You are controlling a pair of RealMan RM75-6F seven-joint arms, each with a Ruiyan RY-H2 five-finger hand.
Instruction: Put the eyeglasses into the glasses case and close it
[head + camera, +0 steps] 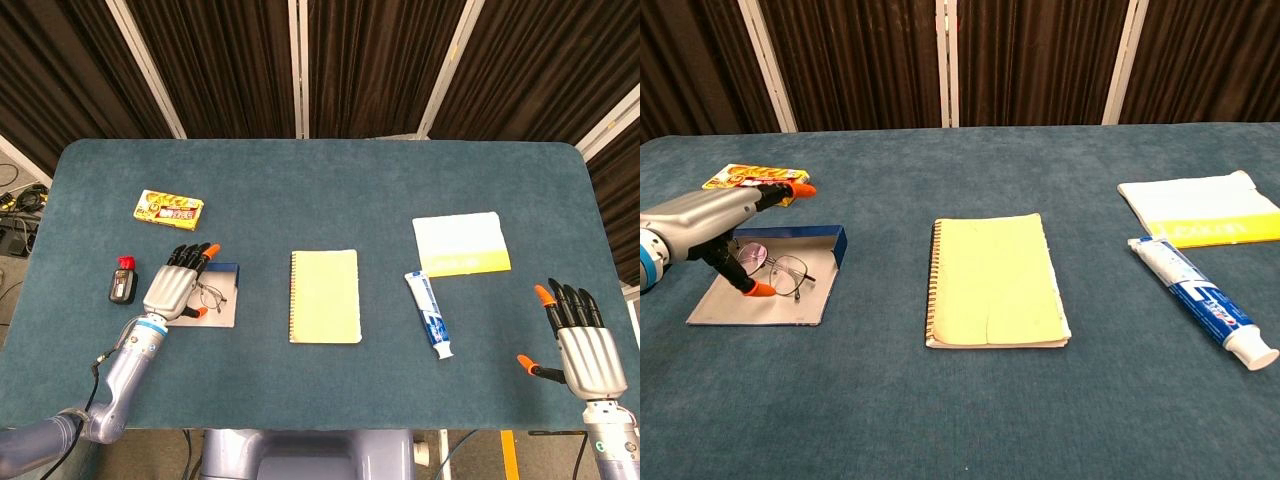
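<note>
**A:** So how far along is this looking to you? From the chest view, the thin wire-framed eyeglasses [773, 268] are lying inside the open blue-walled glasses case with the grey floor [835, 246], so I'm guessing the first half is basically done.

**B:** Agreed, glasses in, lid not closed. The left robot hand [710, 225] is hovering over the case with fingers spread, thumb tip hanging down by the frames, and it's gripping nothing as far as I can tell. Whether the thumb is touching the frame, can't say.

**A:** And the right robot hand [585, 345]?

**B:** Only the head view is showing it: parked at the near right corner of the teal felt counter [320, 185], fingers apart, holding nothing, well away from the case.

**A:** Head view is also catching a small black bottle with a red cap [121, 283] left of the case, which the chest view is missing.

**B:** Yeah, but the chest view is giving the better angle on the case's upright blue wall and the glasses sitting flat in it.
</note>
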